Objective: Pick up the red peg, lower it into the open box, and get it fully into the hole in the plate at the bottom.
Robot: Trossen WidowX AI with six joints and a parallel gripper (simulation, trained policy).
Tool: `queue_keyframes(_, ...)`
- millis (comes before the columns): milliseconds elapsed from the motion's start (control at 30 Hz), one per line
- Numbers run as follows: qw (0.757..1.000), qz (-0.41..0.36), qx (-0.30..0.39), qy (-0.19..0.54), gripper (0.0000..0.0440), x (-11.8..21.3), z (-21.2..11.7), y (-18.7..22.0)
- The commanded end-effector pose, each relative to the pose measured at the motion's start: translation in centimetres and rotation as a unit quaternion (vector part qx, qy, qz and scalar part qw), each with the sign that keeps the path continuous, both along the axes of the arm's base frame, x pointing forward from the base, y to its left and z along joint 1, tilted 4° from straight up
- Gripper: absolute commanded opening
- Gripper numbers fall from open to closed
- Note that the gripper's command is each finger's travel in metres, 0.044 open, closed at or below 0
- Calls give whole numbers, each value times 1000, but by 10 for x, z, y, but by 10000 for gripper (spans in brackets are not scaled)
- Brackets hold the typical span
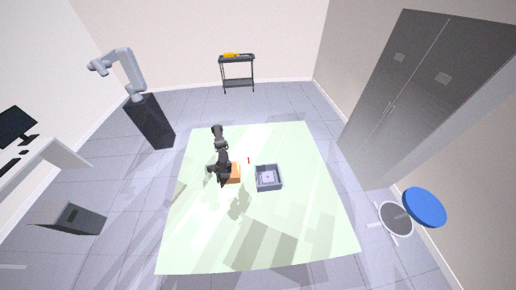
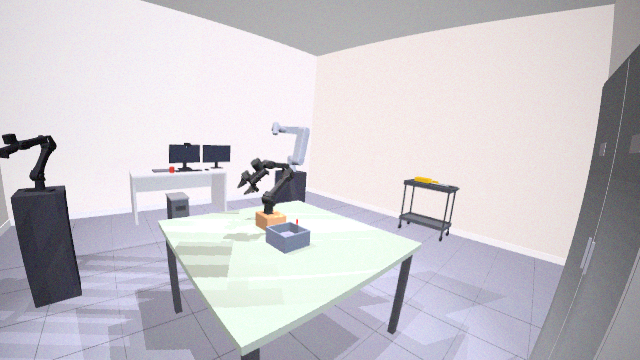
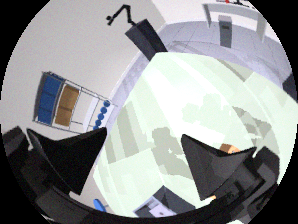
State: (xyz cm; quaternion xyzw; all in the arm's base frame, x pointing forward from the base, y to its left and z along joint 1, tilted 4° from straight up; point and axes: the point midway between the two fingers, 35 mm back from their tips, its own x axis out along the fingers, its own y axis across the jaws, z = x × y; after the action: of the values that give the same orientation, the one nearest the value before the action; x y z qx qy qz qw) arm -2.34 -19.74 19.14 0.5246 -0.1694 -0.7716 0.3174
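The red peg (image 1: 248,160) (image 2: 297,221) stands upright on the table, outside the box and a little beyond its far left corner in the top view. The open grey-blue box (image 1: 269,188) (image 2: 281,243) (image 3: 177,201) stands on the table. The pale plate (image 1: 264,180) (image 2: 287,233) lies at its bottom, and a small dark hole shows at its middle in the top view. My gripper (image 1: 214,177) (image 2: 244,189) (image 3: 144,135) is open and empty. It hangs high above the table, well away from the peg and the box. The peg is not seen in the wrist view.
The arm stands on an orange block (image 1: 235,177) (image 2: 270,220) (image 3: 230,148) beside the box. The pale green table (image 1: 306,225) (image 2: 280,295) (image 3: 170,90) carries them all. A trolley, a cabinet, a blue stool and another arm on a pedestal stand on the floor away from the table.
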Motion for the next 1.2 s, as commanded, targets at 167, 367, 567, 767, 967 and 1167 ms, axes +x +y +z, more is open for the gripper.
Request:
queue_keyframes(167,988,136,49,58,440,38,3,-3)
queue_keyframes(367,966,228,77,96,440,66,4,-1)
queue_keyframes(567,934,318,100,132,440,95,4,5)
queue_keyframes(767,891,406,119,166,440,125,3,16)
queue_keyframes(967,839,489,137,197,440,156,1,33)
queue_keyframes(1167,777,567,155,224,440,185,-4,58)
